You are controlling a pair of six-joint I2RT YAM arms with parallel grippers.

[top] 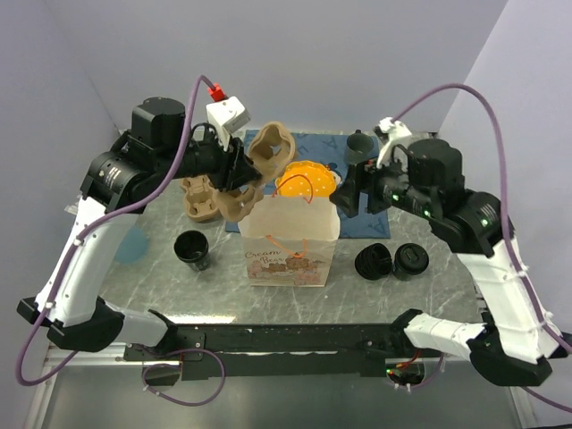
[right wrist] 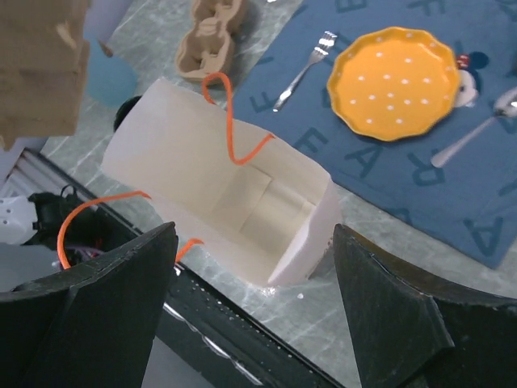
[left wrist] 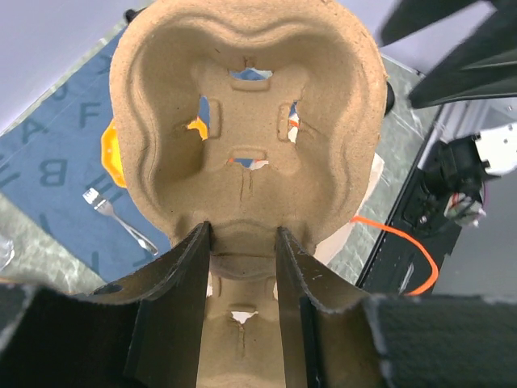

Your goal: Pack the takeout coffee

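The left gripper (left wrist: 242,236) was clamped on a pulp cup carrier (left wrist: 250,105), held in the air beside the open paper bag (top: 290,237). The right gripper (right wrist: 254,234) hung over the bag, spread wide and empty. The black takeout cup (top: 192,248) stood on the marble table (top: 214,290) left of the bag, and black lids (top: 374,261) lay to its right. The left arm half hid a light blue cup (top: 132,246).

The white paper bag (top: 292,241) has orange cord handles and brown lettering on its front. Behind it lies a round orange plate (right wrist: 393,83) dotted white, on a navy fabric placemat (right wrist: 420,178) printed with darker blue letters. Left of the bag stands a small black tapered disposable cup (top: 192,248). Above the bag's left corner is a tan moulded-pulp cup carrier (left wrist: 242,121). The stone table top (top: 214,290) is grey, veined white.
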